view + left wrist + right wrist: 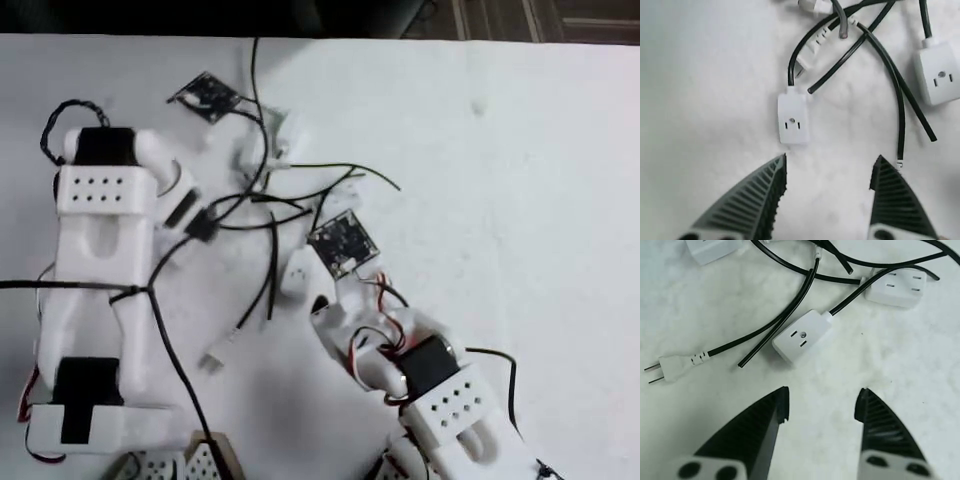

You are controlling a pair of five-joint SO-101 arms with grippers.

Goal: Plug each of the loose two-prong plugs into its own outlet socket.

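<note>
My left gripper (827, 172) is open just above the table, its two ribbed fingers either side of bare surface. A small white outlet socket (793, 119) on a black cable lies directly ahead of it. A second socket (940, 74) and a white two-prong plug (809, 54) lie farther on. My right gripper (822, 405) is also open and holds nothing. A white socket (801, 336) lies just beyond its fingertips, with a loose two-prong plug (671, 368) off to one side. In the high view that plug (213, 357) lies between the arms, near a socket (298, 272).
Black cables (270, 200) cross in a tangle at the middle of the white table (520, 170). Another socket (895, 287) lies behind the near one in the right wrist view. The table's right half is bare.
</note>
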